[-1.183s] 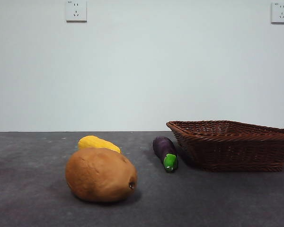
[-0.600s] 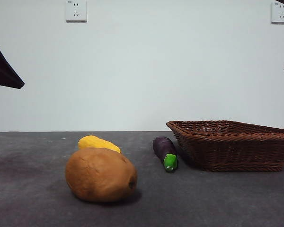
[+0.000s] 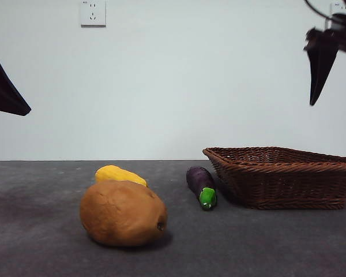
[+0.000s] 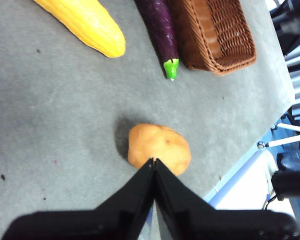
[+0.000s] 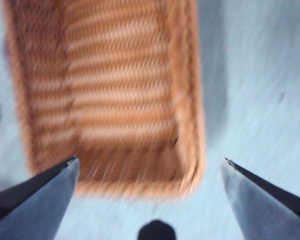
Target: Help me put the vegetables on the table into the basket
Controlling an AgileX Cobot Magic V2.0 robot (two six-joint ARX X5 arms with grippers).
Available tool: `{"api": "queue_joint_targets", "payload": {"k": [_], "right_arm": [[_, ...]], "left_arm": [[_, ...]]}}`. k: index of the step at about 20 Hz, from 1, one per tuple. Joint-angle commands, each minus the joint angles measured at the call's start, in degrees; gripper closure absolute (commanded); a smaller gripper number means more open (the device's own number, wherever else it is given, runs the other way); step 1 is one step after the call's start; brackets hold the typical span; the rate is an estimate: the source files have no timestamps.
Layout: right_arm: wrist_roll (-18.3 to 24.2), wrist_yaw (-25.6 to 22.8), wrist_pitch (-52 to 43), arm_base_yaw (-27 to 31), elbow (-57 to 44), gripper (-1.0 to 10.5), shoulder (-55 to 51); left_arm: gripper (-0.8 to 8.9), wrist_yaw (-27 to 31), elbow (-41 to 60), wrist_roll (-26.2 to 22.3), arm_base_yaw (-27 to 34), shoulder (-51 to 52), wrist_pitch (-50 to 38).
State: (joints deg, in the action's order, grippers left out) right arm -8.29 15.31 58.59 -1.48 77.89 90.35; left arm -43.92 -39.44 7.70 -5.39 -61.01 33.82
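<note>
A: The big rounded potato (image 3: pixel 123 213) is a warm orange-brown with one dark spot. The oblong lumpy vegetable (image 3: pixel 119 174) behind it is bright yellow.

B: And the slim eggplant (image 3: pixel 200 184) is deep purple with a vivid green cap. The shallow wicker basket (image 3: pixel 288 177) is reddish dark brown, woven in ribbed rows under a braided rim, on the matte grey table (image 3: pixel 40 242) with pale scuffs.

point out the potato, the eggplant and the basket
potato (image 3: pixel 123 213), front view, middle of its brown skin
eggplant (image 3: pixel 198 180), front view, purple body behind the green cap
basket (image 3: pixel 288 183), front view, woven front wall
</note>
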Motion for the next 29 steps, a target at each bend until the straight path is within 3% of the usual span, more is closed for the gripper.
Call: {"api": "queue_joint_targets", "payload": {"k": [1, 12, 17, 22, 27, 29], "right_arm": [[2.6, -0.9, -2.0, -0.1, 2.1, 4.7, 4.3], [5.1, -2.3, -5.9, 0.0, 14.9, 4.9, 25.8], [6.1, -2.2, -4.4, 0.0, 15.6, 9.6, 28.5], [7.2, -2.3, -2.4, 0.1, 15.7, 9.6, 29.0], [7.7, -2.0, 2.8, 1.2, 17.7, 9.6, 24.9], [8.7, -1.8, 3.9, 1.2, 17.7, 9.6, 21.5]], "left_arm": [[8.17, 0.6, 0.1, -2.6, -1.3, -0.1, 0.0], [8.17, 0.7, 0.1, -3.0, -5.1, -0.1, 3.7], [8.17, 0.7, 0.1, -2.1, -5.2, -0.1, 3.3], [8.17, 0.7, -0.3, 3.2, -5.2, -0.2, -0.3], [8.11, 12.4, -11.2, 4.7, -5.8, -8.2, 9.9], [7.41, 20.3, -18.9, 5.2, -6.7, -15.3, 14.2]]}}
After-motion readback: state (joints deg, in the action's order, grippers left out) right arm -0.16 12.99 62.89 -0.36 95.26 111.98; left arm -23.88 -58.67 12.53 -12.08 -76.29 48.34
